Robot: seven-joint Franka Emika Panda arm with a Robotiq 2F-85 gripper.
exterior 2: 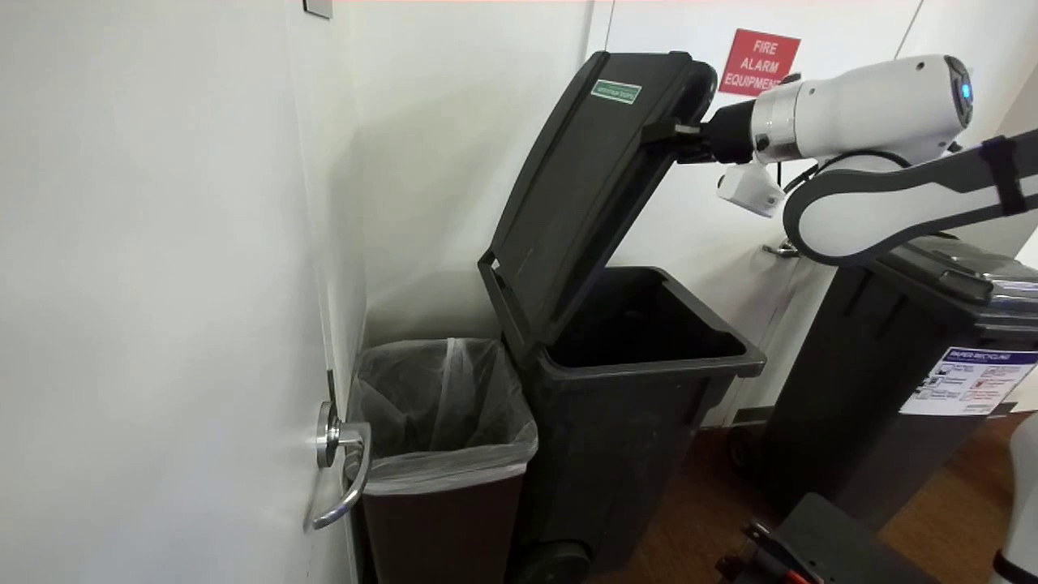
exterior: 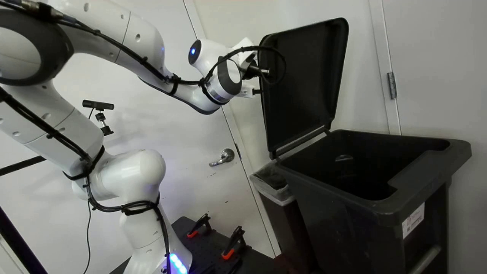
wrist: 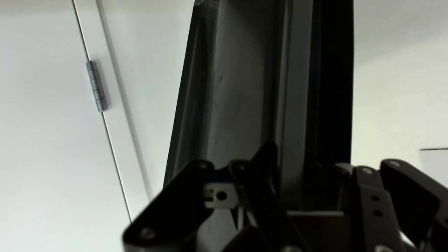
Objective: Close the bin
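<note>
The bin (exterior: 342,217) is a dark grey-black wheelie bin, also seen in an exterior view (exterior 2: 608,454). Its lid (exterior: 304,87) stands raised, so the dark opening shows. In an exterior view the lid's outer face (exterior 2: 568,186) carries a green-and-white label (exterior 2: 616,92), and the lid leans toward the opening. My gripper (exterior 2: 677,139) is at the lid's edge near its upper end, one finger on each side. In the wrist view the lid edge (wrist: 295,105) runs between the fingers (wrist: 308,157) and fills the gap. The fingertips are dark and partly hidden.
A brown waste bin with a clear liner (exterior 2: 442,478) stands right beside the bin. Another dark wheelie bin with a paper recycling sign (exterior 2: 969,381) stands at the right. A door handle (exterior: 222,157) juts out behind the arm. Clamps (exterior: 234,243) sit on the black base.
</note>
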